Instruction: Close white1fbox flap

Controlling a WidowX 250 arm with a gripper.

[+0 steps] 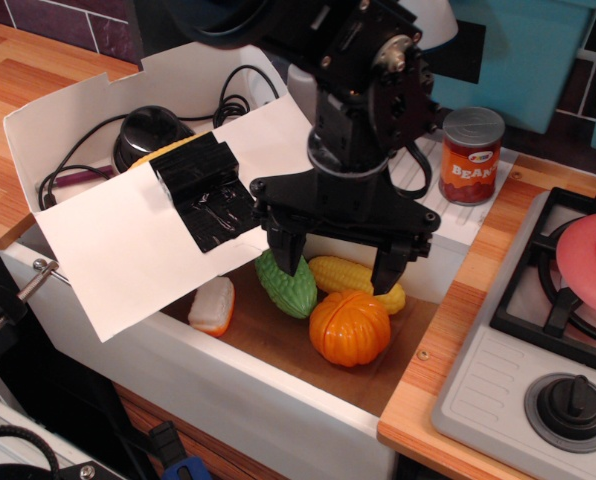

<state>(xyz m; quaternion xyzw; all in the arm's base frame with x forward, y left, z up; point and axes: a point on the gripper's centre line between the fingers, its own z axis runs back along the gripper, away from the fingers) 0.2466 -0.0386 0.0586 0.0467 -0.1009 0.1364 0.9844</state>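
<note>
White box [68, 135] at the bench's left edge, flap [128, 240] tilted half open, black gripper [338, 262] beside it — fingers spread, holding nothing.

White flap [138, 235], black tape patch [206, 195]

Robot arm [363, 75]: matte black, blocky housings with a round silver joint cap and small screws. A black cable loops along its right side. Claw [340, 262]: black crossbar bearing two stubby black fingers [284, 250], seemingly plastic.
</note>
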